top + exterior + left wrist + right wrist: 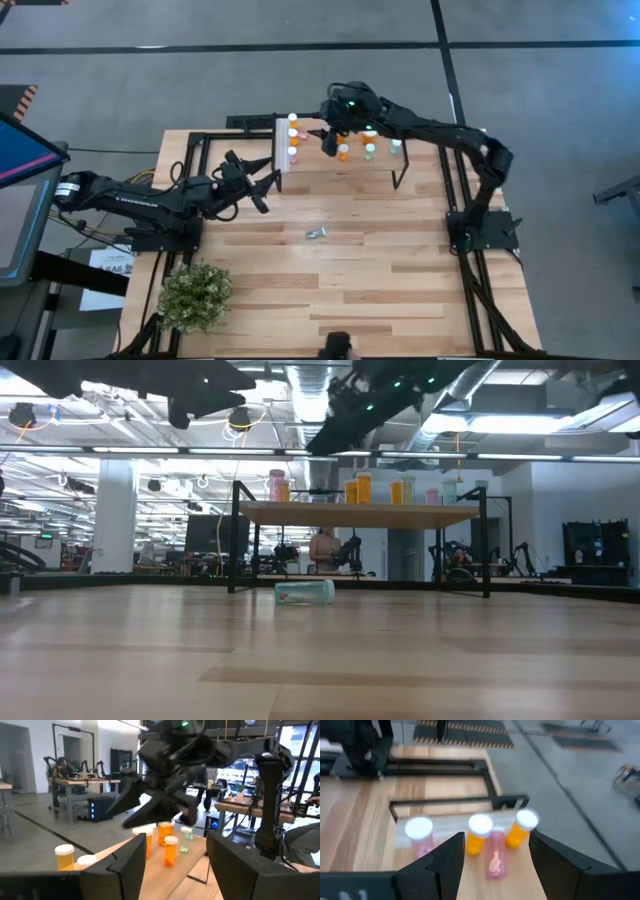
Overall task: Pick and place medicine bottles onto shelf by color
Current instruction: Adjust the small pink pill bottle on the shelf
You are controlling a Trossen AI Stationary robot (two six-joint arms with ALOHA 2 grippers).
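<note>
- Over the shelf [340, 150] at the far end of the table [330, 290], the right gripper [330, 140] hangs with its jaws apart and nothing between them
- Below those jaws in the right wrist view stand a pink bottle [496, 851] and two orange bottles [479, 834], all white-capped and upright on the plank top, with another pink one lying on its side between the orange ones
- Along the shelf's other end, the high view shows more orange bottles [344, 152] and pale green ones [370, 151] standing in loose groups
- One pale green bottle [305, 592] lies on its side on the table, in front of the shelf and well apart from both arms; this looks like the piece left to sort
- To the left, the left gripper [262, 186] waits near the shelf's end, jaws apart and empty
- For the step in hand, my judgement is that the right arm should lift straight up clear of the caps before swinging, since the standing bottles are packed close and would tip at a nudge
- For the lying bottle, approach from above with the jaws across its body, not along it, so it cannot roll away; then set it upright beside the other green ones
</note>
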